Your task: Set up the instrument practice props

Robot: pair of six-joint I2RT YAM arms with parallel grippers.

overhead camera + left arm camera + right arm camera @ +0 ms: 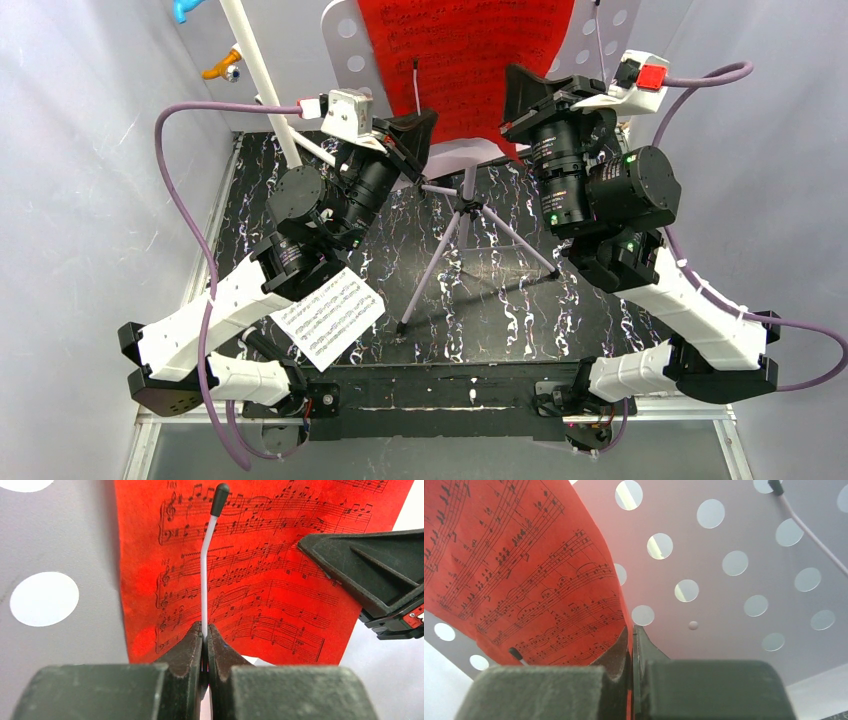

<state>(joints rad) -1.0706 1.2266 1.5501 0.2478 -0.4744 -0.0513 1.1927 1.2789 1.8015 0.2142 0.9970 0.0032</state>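
Left gripper (pixel 205 630) is clenched on a black-tipped white rod (pixel 204 580) that rises across the red music sheet (pixel 260 580). Right gripper (pixel 630 630) pinches that sheet's right edge. The sheet leans on the lilac music stand (pixel 719 630), at 12 o'clock on the tabletop (pixel 520 320). The white music sheet (pixel 328 317) lies flat at 8 o'clock.

The red music sheet (pixel 465 60) bears black notation, the lilac stand (pixel 724 630) round holes.

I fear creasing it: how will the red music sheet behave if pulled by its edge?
Probably floppy: the red music sheet bows away from the lilac stand near the right pincer, shut on its edge. It looks thin and light, so a hard pull may crease or tear it.
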